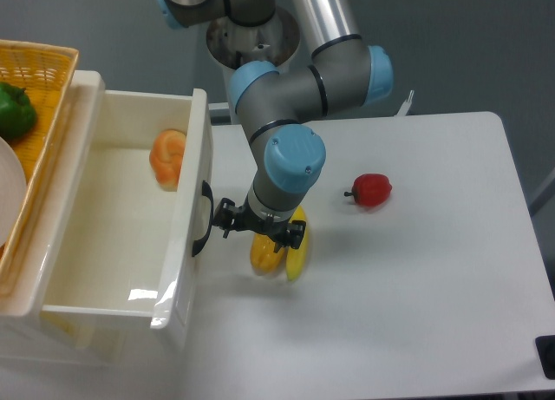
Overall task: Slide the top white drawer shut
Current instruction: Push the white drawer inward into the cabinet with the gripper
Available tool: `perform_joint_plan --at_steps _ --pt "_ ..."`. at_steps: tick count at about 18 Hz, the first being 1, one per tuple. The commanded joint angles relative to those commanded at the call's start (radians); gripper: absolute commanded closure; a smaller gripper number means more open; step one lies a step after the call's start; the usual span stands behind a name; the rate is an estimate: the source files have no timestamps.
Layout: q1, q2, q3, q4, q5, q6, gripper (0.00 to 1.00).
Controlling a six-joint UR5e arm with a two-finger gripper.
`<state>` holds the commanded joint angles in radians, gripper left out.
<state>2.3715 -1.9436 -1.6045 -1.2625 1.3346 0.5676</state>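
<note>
Top white drawer (130, 235) pulled open, orange fruit (168, 157) inside.
Hand (258, 229) beside black handle (202, 219); finger spread hidden, cannot tell.

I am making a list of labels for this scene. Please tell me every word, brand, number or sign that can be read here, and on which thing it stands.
None: no readable text, number or sign appears in this view.
The top white drawer, the arm and its tool, the yellow wicker basket and the table show plain surfaces without print.
</note>
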Motion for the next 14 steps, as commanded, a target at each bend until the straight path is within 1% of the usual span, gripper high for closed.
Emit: perform_joint_plan --at_steps 14 --pt "-0.035 0.012 0.011 0.000 0.000 0.000 0.00"
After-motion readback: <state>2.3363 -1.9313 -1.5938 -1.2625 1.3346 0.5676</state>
